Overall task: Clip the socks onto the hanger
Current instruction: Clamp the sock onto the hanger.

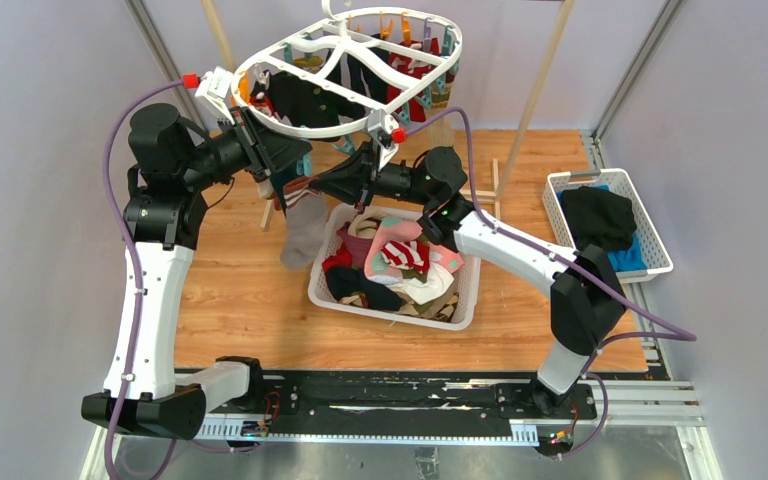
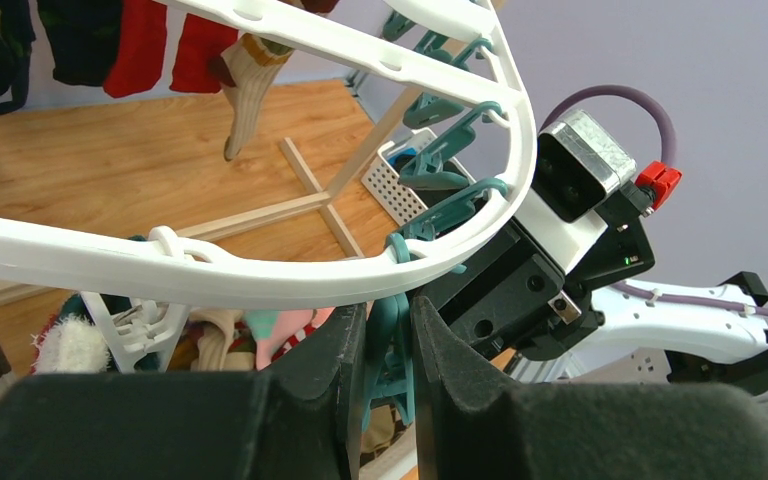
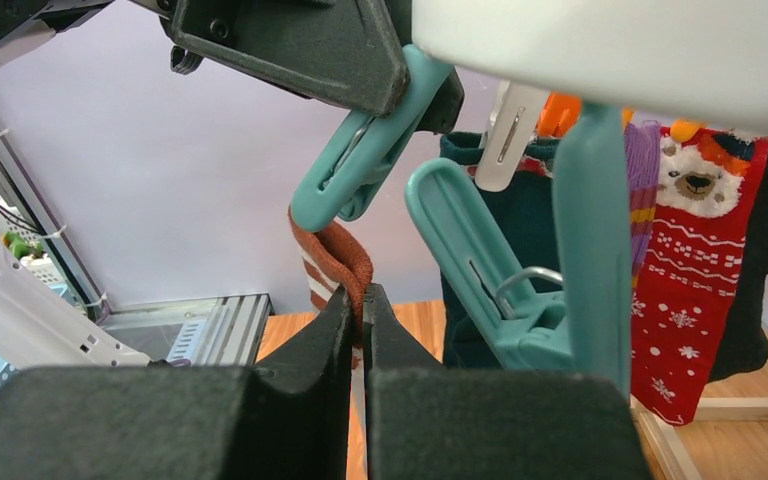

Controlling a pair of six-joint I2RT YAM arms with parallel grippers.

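the left gripper (image 2: 388, 312) squeezes a teal clothespin (image 3: 355, 170) that hangs from the white hanger (image 2: 260, 275). the right gripper (image 3: 358, 305) pinches a brown striped sock (image 3: 332, 250) tight, with its top just under the clothespin's mouth. more socks (image 1: 400, 260) lie in the white basket (image 1: 322, 285) below

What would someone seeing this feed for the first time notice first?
Both arms meet under the near rim of the white hanger: the left gripper squeezes a teal clothespin there, and the right gripper, shut on a rust striped sock, holds its cuff just below that pin's mouth. Behind hang clipped socks, a red bear-patterned sock the loudest. Below, in the top view, the white basket brims with mixed socks.
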